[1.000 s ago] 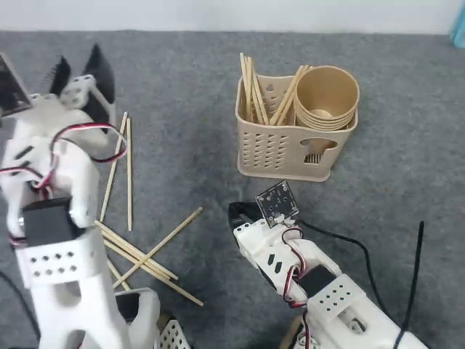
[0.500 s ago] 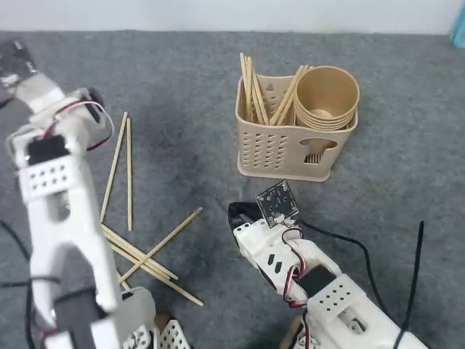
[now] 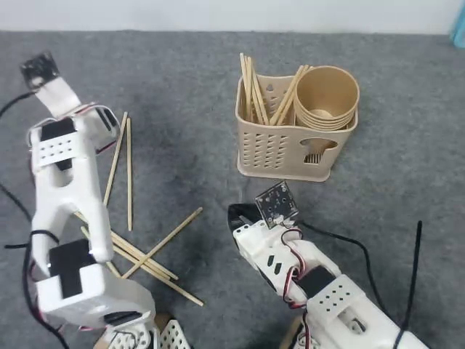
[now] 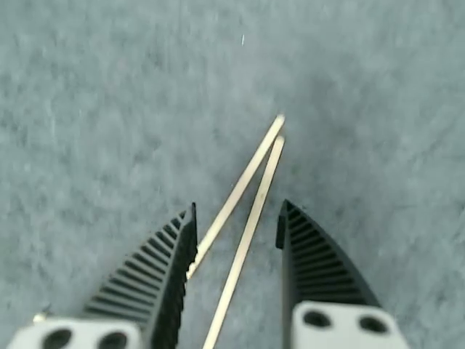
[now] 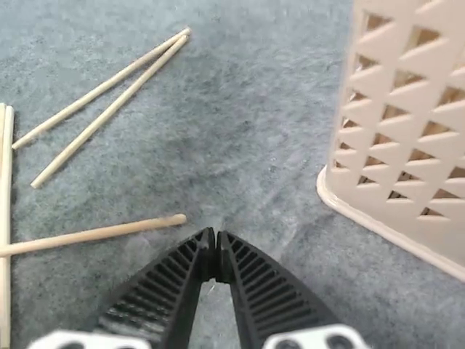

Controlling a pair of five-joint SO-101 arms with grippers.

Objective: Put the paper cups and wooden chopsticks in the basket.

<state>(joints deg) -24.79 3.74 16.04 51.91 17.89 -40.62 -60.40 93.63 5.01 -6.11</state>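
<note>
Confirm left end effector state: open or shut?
Open. In its wrist view the left end effector has its fingers wide apart, with two chopsticks lying in the gap between them.

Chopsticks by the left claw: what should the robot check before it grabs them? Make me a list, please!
1. Left claw open: ok.
2. Two chopsticks lie between its fingers: ok.
3. Claw low enough to pinch them: not ok, still too high.
4. Right claw shut and apart from that pair: ok.
5. Basket upright, paper cups inside: ok.
6. All chopsticks in the basket: not ok, loose chopsticks lie outside it.
</note>
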